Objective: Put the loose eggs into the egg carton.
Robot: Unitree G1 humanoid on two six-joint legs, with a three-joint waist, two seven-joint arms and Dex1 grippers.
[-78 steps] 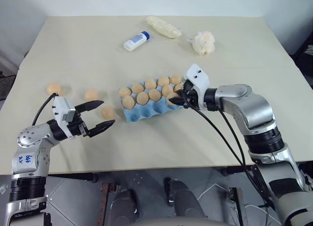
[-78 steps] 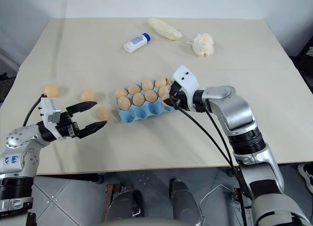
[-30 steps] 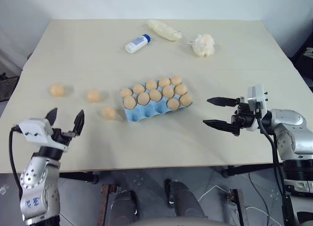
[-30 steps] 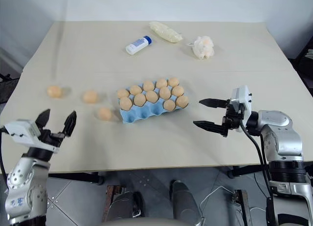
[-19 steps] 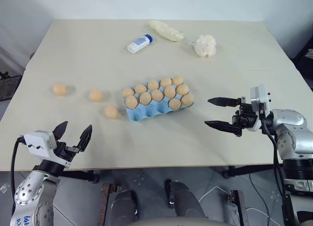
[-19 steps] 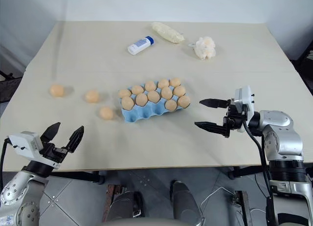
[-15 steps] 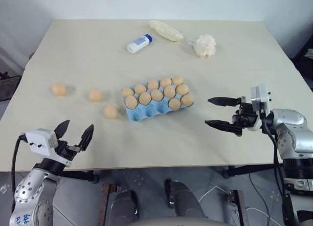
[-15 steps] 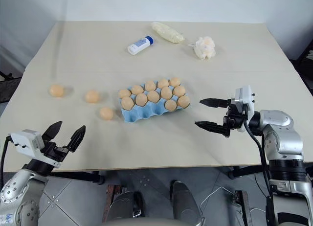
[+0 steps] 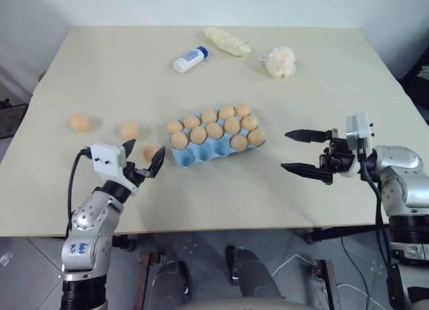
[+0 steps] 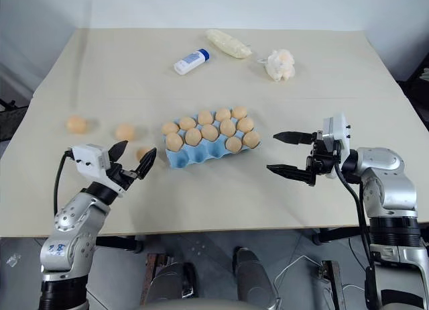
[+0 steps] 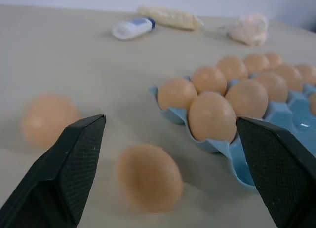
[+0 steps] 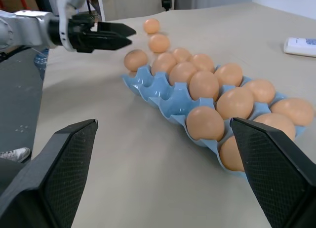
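Beige tabletop [image 9: 221,189] is seen with the egg carton [image 9: 216,144] at its centre, twelve eggs seated and three cups at the near-left end judged unfilled. Three loose eggs [image 9: 129,130] are left at nine o'clock of the carton. The nearest egg [image 11: 149,177] is approached by the left gripper [image 9: 143,160], jaws spread and empty; nothing is held by the right gripper [image 9: 307,151] at three o'clock, likewise spread. No label on the white bottle [image 9: 188,59] at twelve o'clock can be read.

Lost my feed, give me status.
Left gripper open beside nearest loose egg. Right gripper open, empty. Egg carton nearly full. Nothing blocking.
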